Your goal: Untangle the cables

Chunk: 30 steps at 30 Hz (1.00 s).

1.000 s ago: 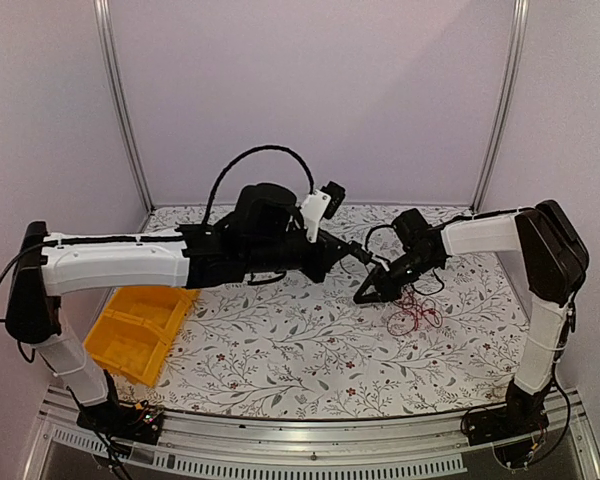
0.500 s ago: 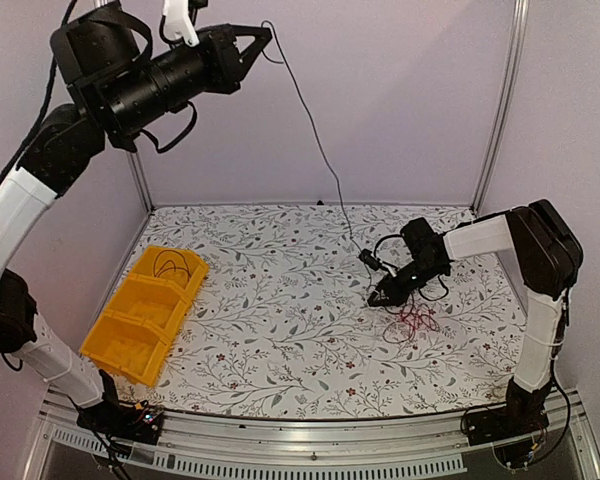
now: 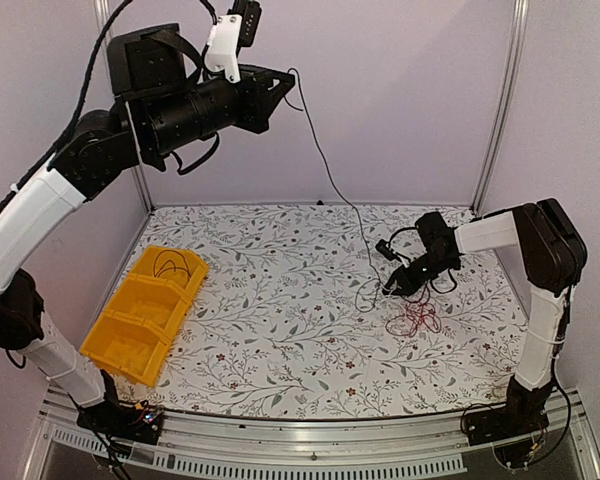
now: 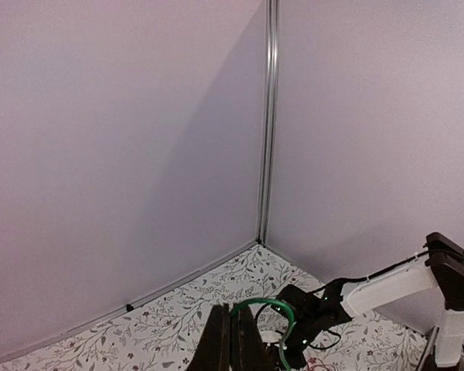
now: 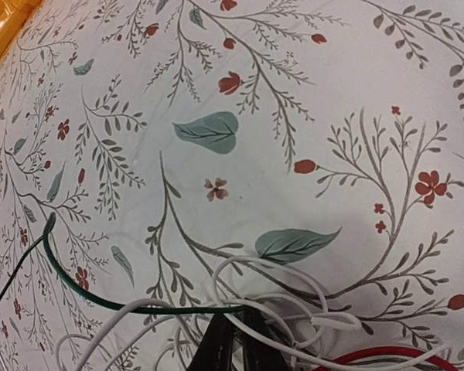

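My left gripper (image 3: 292, 88) is raised high at the back left. It is shut on a thin dark cable (image 3: 325, 170) that hangs slanting down to the table by my right gripper (image 3: 390, 288). In the left wrist view the shut left gripper (image 4: 233, 340) holds this cable, which looks green (image 4: 272, 304) there. My right gripper is low on the table at the edge of a tangle with red cables (image 3: 417, 318). In the right wrist view it (image 5: 233, 340) is shut among white cables (image 5: 294, 290), a dark green cable (image 5: 100, 297) and a red cable (image 5: 387, 354).
A yellow divided bin (image 3: 110, 325) lies at the left of the flowered table, with a thin black cable (image 3: 170, 264) in its far compartment. Purple walls and metal posts (image 3: 500, 100) enclose the back and sides.
My left gripper has risen from beside the right gripper to high at the back left, drawing the thin cable up out of the tangle. My right gripper has shifted slightly right.
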Each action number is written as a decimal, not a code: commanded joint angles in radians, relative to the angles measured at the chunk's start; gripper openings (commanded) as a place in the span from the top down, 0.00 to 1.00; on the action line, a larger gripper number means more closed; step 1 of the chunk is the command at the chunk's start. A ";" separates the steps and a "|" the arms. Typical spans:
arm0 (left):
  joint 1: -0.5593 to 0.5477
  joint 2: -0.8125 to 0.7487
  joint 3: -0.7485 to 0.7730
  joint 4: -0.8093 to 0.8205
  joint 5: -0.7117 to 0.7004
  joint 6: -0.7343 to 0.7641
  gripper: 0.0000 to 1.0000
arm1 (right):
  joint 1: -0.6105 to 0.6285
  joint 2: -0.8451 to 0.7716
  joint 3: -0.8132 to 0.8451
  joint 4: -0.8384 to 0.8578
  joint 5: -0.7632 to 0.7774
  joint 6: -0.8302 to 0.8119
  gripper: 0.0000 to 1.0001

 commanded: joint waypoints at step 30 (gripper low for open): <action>0.055 -0.304 -0.301 -0.024 -0.388 0.043 1.00 | -0.159 -0.160 0.032 -0.054 -0.051 -0.043 0.58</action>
